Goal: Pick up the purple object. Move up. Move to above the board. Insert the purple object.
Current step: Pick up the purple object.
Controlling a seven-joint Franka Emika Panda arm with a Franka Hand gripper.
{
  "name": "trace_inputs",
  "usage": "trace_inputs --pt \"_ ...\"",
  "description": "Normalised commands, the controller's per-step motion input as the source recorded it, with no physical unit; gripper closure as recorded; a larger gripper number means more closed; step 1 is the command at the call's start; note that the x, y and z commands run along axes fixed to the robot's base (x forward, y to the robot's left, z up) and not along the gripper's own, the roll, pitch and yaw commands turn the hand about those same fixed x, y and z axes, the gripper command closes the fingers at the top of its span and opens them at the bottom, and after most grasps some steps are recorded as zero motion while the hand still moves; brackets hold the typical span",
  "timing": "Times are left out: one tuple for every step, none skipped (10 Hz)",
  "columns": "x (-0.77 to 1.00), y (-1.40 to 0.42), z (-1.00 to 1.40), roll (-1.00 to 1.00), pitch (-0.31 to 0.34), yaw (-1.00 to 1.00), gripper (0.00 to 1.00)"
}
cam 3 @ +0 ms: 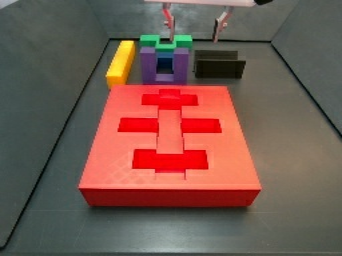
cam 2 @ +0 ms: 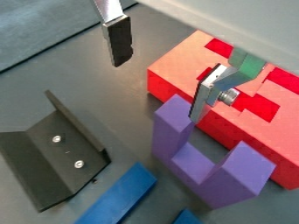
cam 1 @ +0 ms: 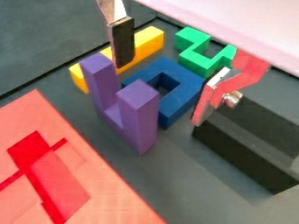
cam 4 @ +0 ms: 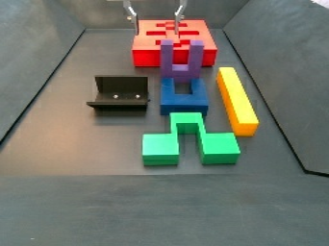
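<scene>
The purple object (cam 1: 121, 107) is a U-shaped block that stands prongs up on the floor between the board and a blue block. It shows in both side views (cam 3: 163, 64) (cam 4: 178, 60) and in a wrist view (cam 2: 202, 159). The board (cam 3: 171, 150) is a large red slab with darker cross cut-outs, and it also shows in the wrist views (cam 1: 52, 166) (cam 2: 187, 66). My gripper (cam 1: 172, 70) (cam 2: 163, 70) hangs open and empty above the purple object. It holds nothing. It sits at the top edge in both side views (cam 3: 194, 20) (cam 4: 153, 12).
A blue block (cam 1: 173, 87) (cam 4: 184, 94) lies close to the purple object. A yellow bar (cam 1: 122, 54) (cam 4: 236, 98) and a green block (cam 1: 205, 48) (cam 4: 188, 140) lie close by. The dark fixture (cam 1: 251, 144) (cam 2: 52, 153) (cam 4: 119, 93) stands beside them. Dark walls ring the floor.
</scene>
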Motion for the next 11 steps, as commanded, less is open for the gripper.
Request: trace_inputs --pt "-0.07 -0.12 -0.24 0.00 -0.056 0.00 0.00" --pt "-0.05 -0.03 -0.27 0.00 -0.019 0.00 0.00" --pt "-0.08 0.00 -0.25 0.00 -0.011 0.00 0.00" --pt "-0.09 0.00 -0.18 0.00 0.000 0.00 0.00" --pt "-0.01 0.09 -0.13 0.00 0.000 0.00 0.00" --pt "-0.06 0.10 -0.16 0.00 0.000 0.00 0.00" --pt "-0.09 0.12 -0.19 0.00 0.000 0.00 0.00" --pt "-0.03 0.02 -0.21 0.00 0.000 0.00 0.00" --pt "-0.03 0.00 -0.19 0.00 0.000 0.00 0.00" --pt "-0.06 0.00 -0.26 0.00 0.000 0.00 0.00" --pt "-0.05 0.00 -0.29 0.00 0.000 0.00 0.00"
